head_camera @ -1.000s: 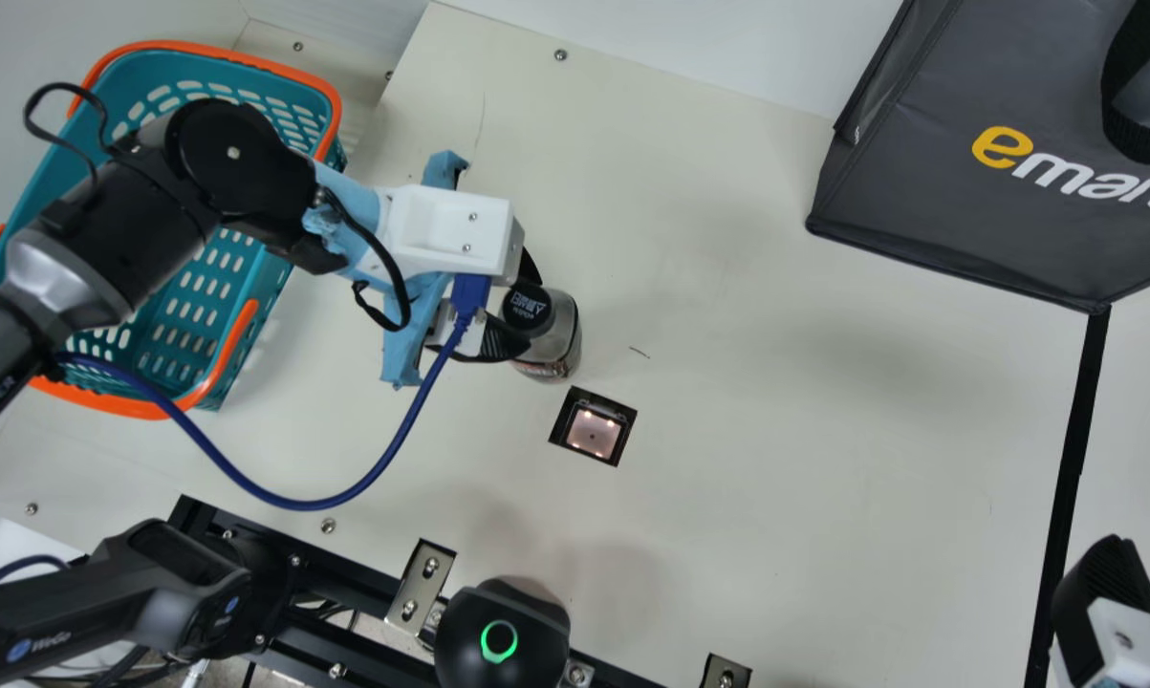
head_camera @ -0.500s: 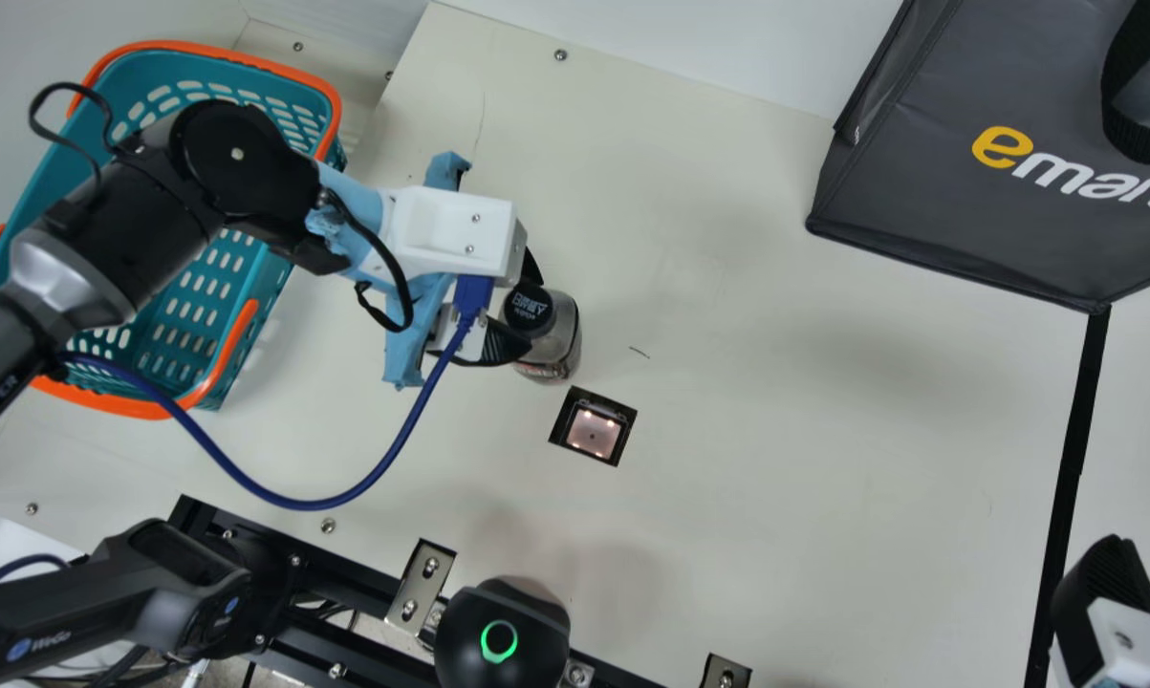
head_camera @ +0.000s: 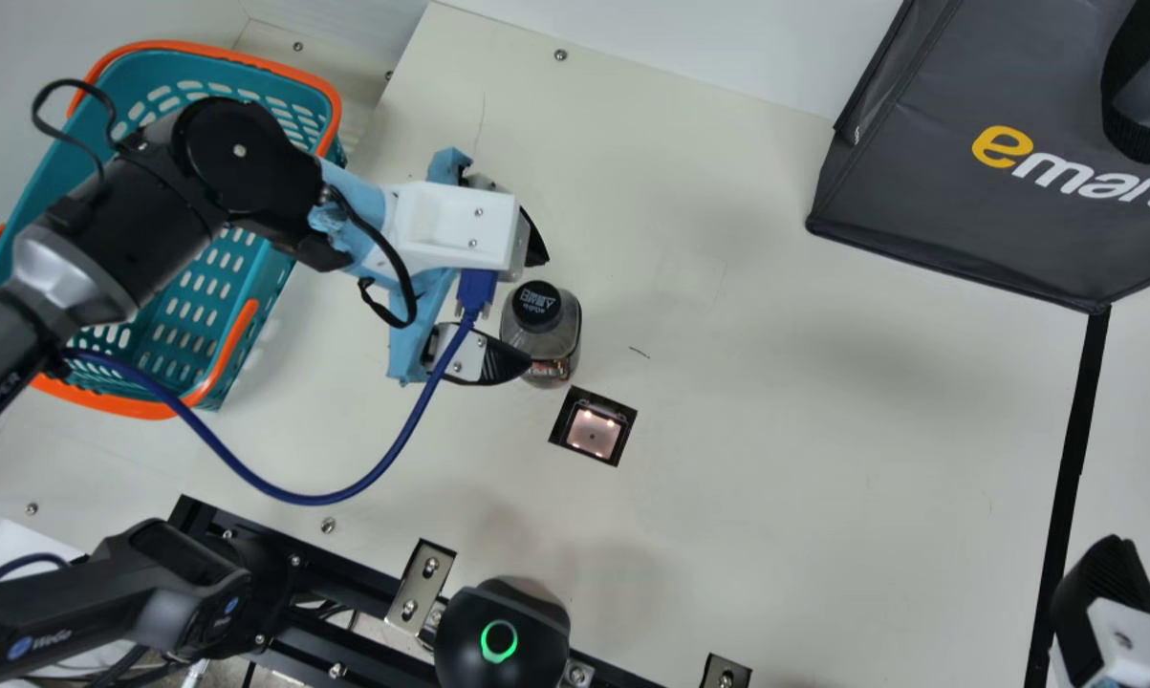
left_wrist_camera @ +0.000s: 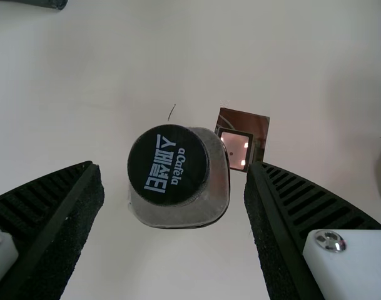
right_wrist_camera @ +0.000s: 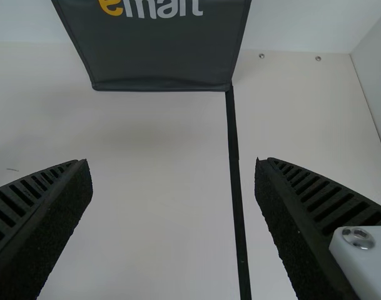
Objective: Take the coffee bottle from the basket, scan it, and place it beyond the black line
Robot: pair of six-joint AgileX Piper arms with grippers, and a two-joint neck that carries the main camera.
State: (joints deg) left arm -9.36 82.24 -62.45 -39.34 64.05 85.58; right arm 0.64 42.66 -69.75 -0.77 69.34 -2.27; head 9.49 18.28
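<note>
In the main view my left gripper (head_camera: 534, 311) is open around the cap side of the coffee bottle (head_camera: 560, 334), which stands upright on the table. From the left wrist view, the bottle's black cap (left_wrist_camera: 168, 165) lies between the spread fingers of my left gripper (left_wrist_camera: 174, 178), with space on both sides. The scanner window (head_camera: 594, 427) is just beside the bottle. At the main view's lower right is part of my right gripper (head_camera: 1105, 583); in the right wrist view my right gripper (right_wrist_camera: 174, 172) is open and holds nothing. The black line (head_camera: 1072, 459) crosses the table.
The teal basket (head_camera: 292, 277) with orange rim and handles stands at the left under my left arm. A dark grey bag (head_camera: 919, 191) is at the upper right. A black device with a green ring (head_camera: 503, 635) sits at the near edge, beside metal brackets (head_camera: 422, 585).
My left gripper's fingers have spread apart, away from the coffee bottle, which stays in place. The left arm has shifted very slightly. My right gripper has not moved.
</note>
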